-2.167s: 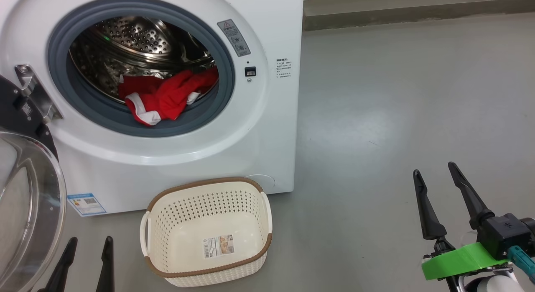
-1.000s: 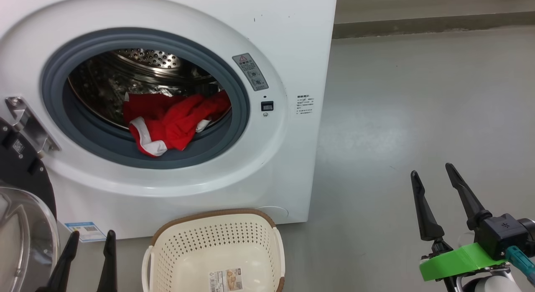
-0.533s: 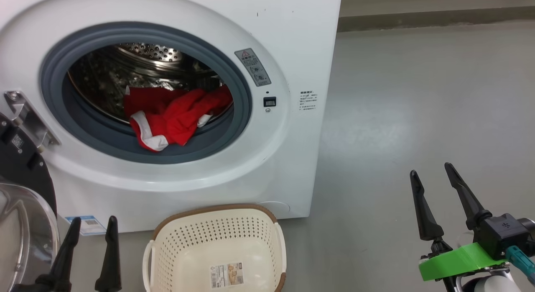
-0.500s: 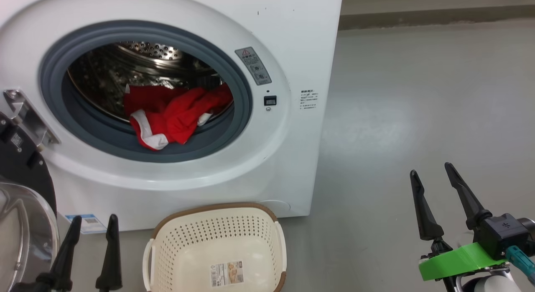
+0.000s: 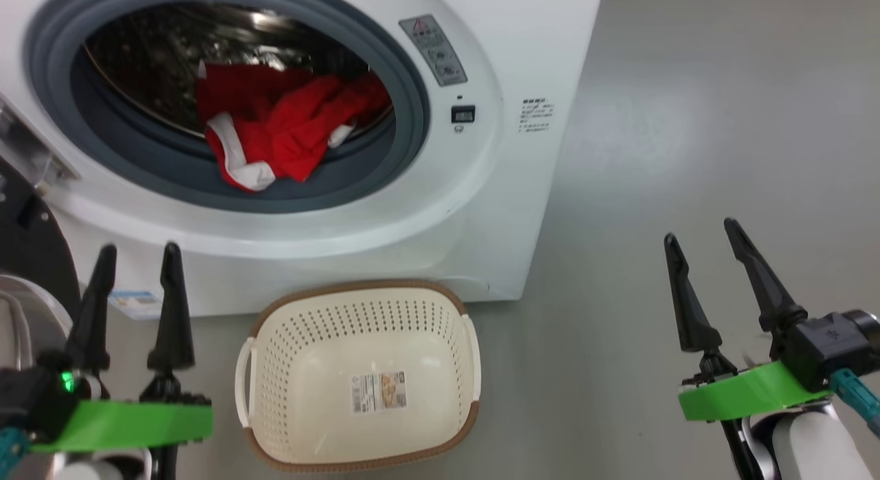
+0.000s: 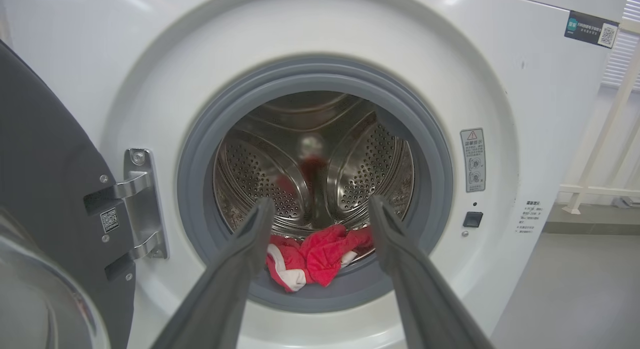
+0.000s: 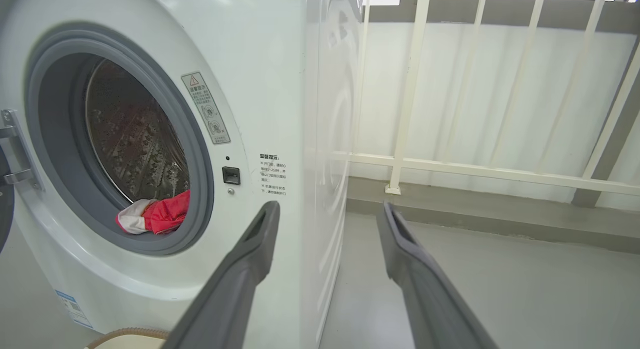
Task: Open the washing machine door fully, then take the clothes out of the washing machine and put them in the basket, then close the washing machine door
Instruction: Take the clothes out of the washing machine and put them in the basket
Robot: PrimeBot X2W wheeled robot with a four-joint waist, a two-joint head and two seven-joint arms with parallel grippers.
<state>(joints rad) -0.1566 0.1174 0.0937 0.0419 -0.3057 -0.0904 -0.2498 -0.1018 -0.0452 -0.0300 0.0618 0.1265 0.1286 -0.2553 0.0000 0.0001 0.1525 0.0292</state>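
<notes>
The washing machine door stands swung wide at the near left, so the opening step appears complete. The left gripper and the right gripper hover nearest, well apart, jaws released and empty. Between them, the basket sits empty on the floor, just before the washing machine. Farther in, the clothes lie at the drum's front lip, untouched. Unloading and closing the door are not yet done.

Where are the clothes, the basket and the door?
clothes (image 5: 289, 139): head view, middle of the red heap.
basket (image 5: 357, 322): head view, its holey far wall.
door (image 6: 45, 154): left wrist view, its black rim.
</notes>
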